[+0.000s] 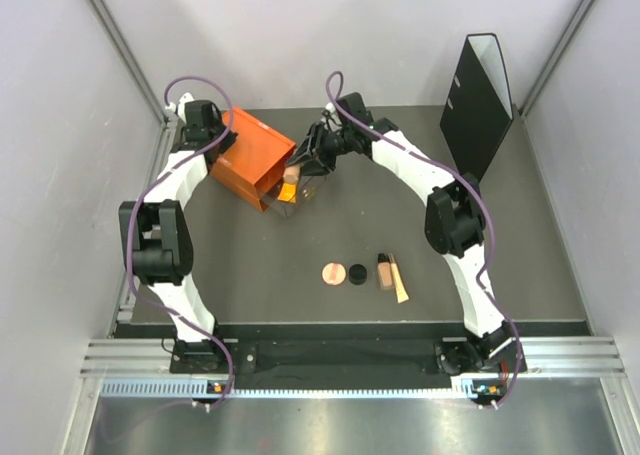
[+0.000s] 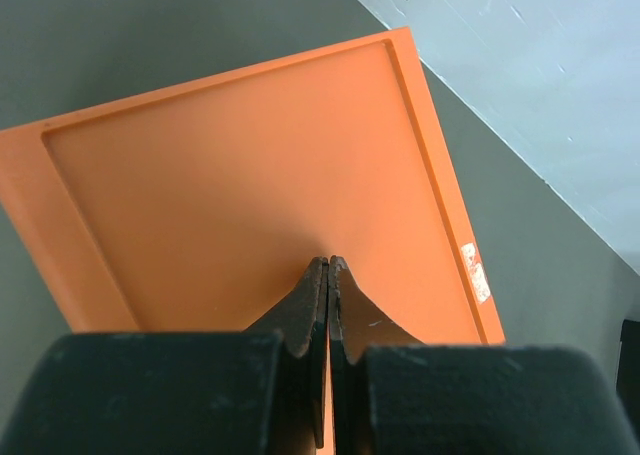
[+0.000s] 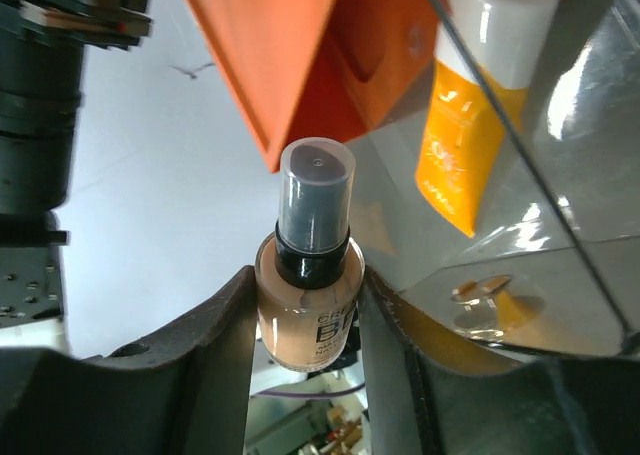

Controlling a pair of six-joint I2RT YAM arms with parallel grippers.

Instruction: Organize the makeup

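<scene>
My right gripper (image 3: 308, 280) is opening around a beige bottle (image 3: 305, 310) with a dark cap and letting it go over the clear drawer (image 3: 560, 275). The drawer is pulled out of the orange drawer box (image 1: 252, 153). An orange tube with a white cap (image 3: 478, 105) lies in the drawer. A round pink disc (image 1: 332, 273), a small black disc (image 1: 357, 273), another beige dark-capped bottle (image 1: 384, 270) and a beige stick (image 1: 400, 283) lie together on the table, near the front. My left gripper (image 2: 329, 267) is shut and empty, its tips on the top of the orange box (image 2: 250, 195).
A black file holder (image 1: 480, 100) stands at the back right. The clear drawer (image 1: 283, 203) juts out from the box toward the middle of the table. Grey walls close in the left, right and back sides.
</scene>
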